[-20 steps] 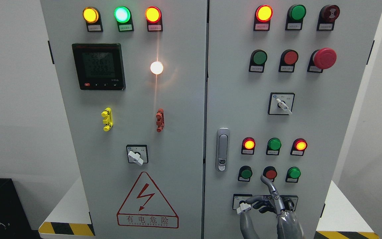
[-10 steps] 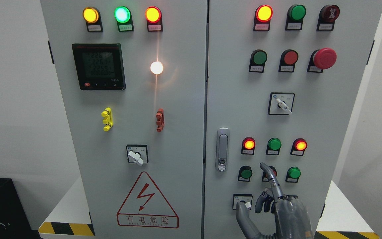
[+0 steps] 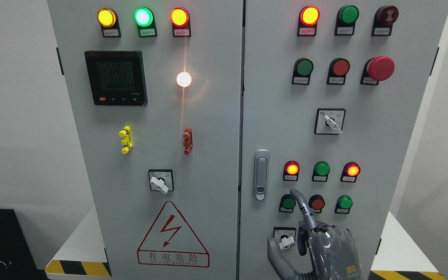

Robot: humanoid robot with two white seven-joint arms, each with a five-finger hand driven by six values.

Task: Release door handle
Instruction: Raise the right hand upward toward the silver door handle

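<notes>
The silver door handle (image 3: pixel 261 175) stands upright at the left edge of the right cabinet door (image 3: pixel 278 97), and nothing touches it. My right hand (image 3: pixel 306 230) comes up from the bottom edge, below and to the right of the handle. Its index finger (image 3: pixel 300 203) points up between the lower green button (image 3: pixel 288 203) and the red button (image 3: pixel 317 203). The thumb (image 3: pixel 273 251) is spread out to the left and the other fingers are loosely curled. The hand holds nothing. The left arm is out of view.
A white selector switch (image 3: pixel 285 242) sits between thumb and palm. Lit lamps and buttons cover the right door, with a red mushroom stop (image 3: pixel 380 68) at the top. The left door (image 3: pixel 208 116) carries a meter (image 3: pixel 116 77), a switch (image 3: pixel 159 182) and a warning triangle (image 3: pixel 172 237).
My right hand has shifted left and slightly up along the panel. The index fingertip went from the red button toward the green one. The thumb has spread left of the selector switch.
</notes>
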